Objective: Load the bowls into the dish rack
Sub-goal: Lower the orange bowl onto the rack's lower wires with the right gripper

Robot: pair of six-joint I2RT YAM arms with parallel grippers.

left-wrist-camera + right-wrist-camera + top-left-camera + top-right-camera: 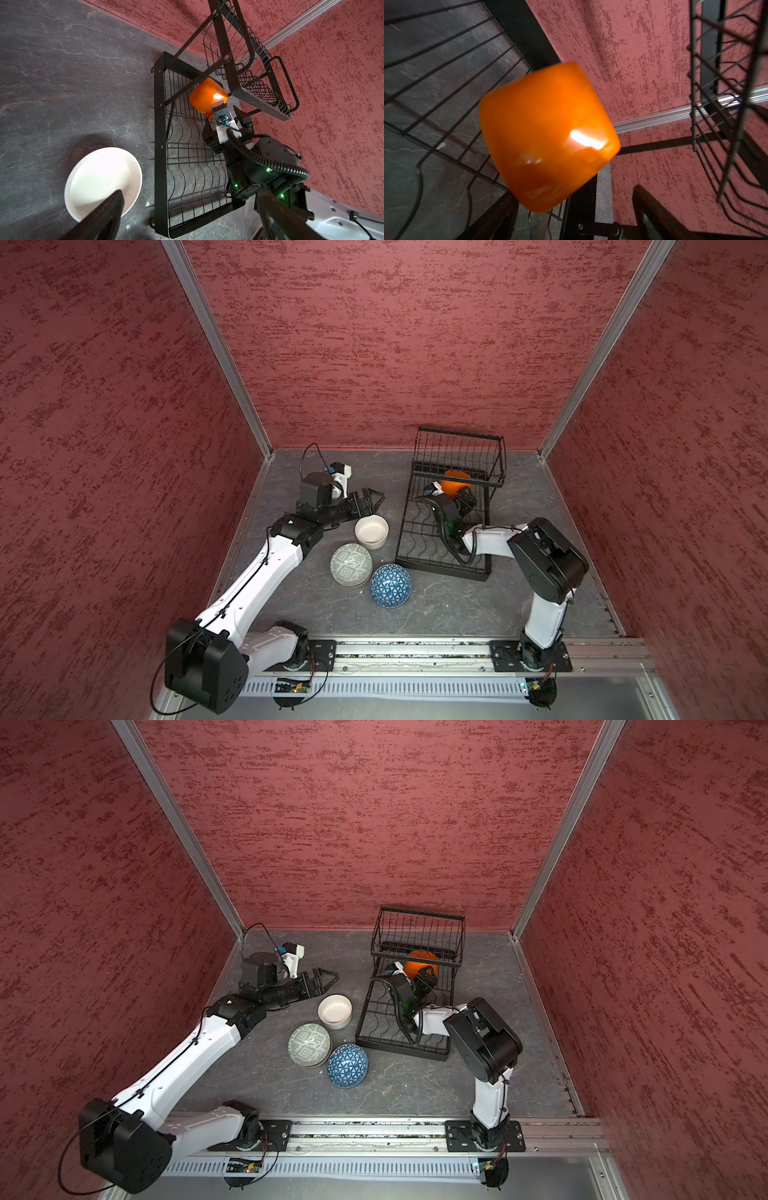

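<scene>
across the dark stone-look surface the work splits in two: rack on your right, loose bowls on your left. the dish rack stands toward the back wall, a little askew. its wavy base slots run toward you and its upper basket tier is raised over the far end. that layout explains the first placement. the orange bowl sits on the base wires right under the tier, tipped over with its outer wall toward your right wrist camera, so the nearer slots are left free for the rest. it shows blurred in that wrist view, which suggests it is settling rather than at rest.

three more bowls lie outside the rack, so the load looks barely begun. the white bowl stands mouth-up just beside the rack's left rim. the grey-green patterned bowl and the blue triangle-patterned bowl lie nearer you, touching or nearly so. both appear mouth-up, which offers a rim to pinch.

your right pincer hangs just in front of the orange bowl with its jaws spread wide. one finger stands clear of the bowl, so nothing looks clamped. your left pincer is wide too and empty, poised at the far side of the white bowl, one finger over its rim in the left wrist view. that is a sensible pick, since an upright wall fits between the fingers.
</scene>
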